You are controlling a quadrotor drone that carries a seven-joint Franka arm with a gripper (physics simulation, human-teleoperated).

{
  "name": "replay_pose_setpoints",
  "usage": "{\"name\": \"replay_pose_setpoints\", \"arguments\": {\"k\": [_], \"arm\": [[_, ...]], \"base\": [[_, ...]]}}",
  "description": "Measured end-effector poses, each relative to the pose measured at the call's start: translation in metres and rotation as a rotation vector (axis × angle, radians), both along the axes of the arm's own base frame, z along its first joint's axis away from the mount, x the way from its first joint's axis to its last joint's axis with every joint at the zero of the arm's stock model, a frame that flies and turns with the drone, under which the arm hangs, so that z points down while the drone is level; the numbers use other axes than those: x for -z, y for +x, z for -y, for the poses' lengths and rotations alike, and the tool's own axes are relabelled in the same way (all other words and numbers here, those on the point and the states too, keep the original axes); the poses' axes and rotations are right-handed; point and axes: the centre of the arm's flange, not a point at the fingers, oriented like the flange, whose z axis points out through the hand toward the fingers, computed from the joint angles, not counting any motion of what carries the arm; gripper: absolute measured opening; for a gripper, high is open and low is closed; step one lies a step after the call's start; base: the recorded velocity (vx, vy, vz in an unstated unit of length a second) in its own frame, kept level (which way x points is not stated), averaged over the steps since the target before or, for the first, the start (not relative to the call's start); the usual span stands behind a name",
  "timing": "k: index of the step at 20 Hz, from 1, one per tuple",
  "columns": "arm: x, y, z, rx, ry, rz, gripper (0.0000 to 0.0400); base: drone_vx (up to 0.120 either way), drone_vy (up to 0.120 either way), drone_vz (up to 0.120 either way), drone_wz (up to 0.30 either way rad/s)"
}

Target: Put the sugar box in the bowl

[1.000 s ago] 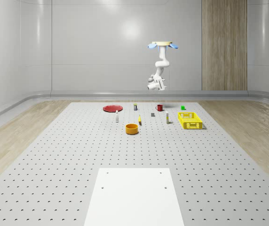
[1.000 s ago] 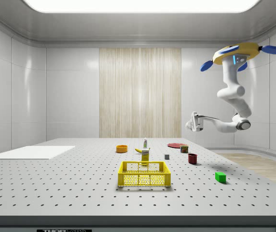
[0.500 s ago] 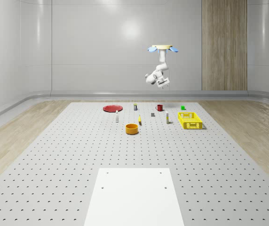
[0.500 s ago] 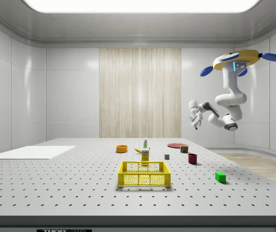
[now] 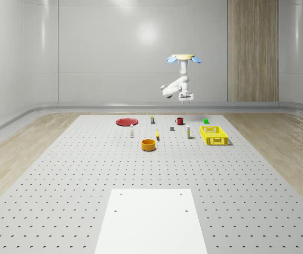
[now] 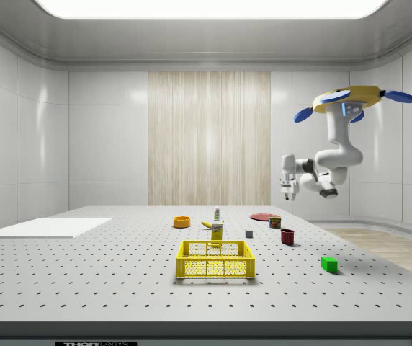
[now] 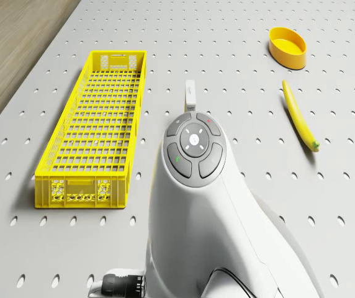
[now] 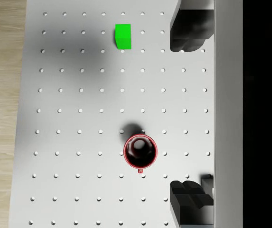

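Drone (image 6: 351, 97) hovers high above the far end of the perforated table (image 5: 88, 169), arm folded beneath it. Gripper (image 8: 191, 116) points straight down, fingers (image 8: 189, 31) spread wide apart, nothing held between them.

Directly below the gripper: red mug (image 8: 140, 151) standing upright on the table; green cube (image 8: 123, 36) well off to one side of it, near the table edge.

Sugar box (image 6: 217, 231) stands upright on the table, low and well away from the gripper, just behind the yellow crate (image 6: 215, 259) in the side view. Orange bowl (image 5: 149, 144) is farther from the gripper still, apart from the box. Banana (image 7: 299, 117) lies between bowl and box in the side view.
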Motion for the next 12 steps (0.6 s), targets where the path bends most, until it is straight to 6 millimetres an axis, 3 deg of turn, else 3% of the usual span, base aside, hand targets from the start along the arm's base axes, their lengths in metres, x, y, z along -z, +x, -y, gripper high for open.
{"name": "replay_pose_setpoints", "arguments": {"k": [9,12], "arm": [[0.0003,0.0,0.0044,0.001,-0.044,-0.002,0.04],[0.0004,0.0,0.0048,0.001,-0.049,-0.002,0.04]], "base": [[0.12,0.0,-0.12,0.0],[0.053,0.0,-0.12,0.0]]}}
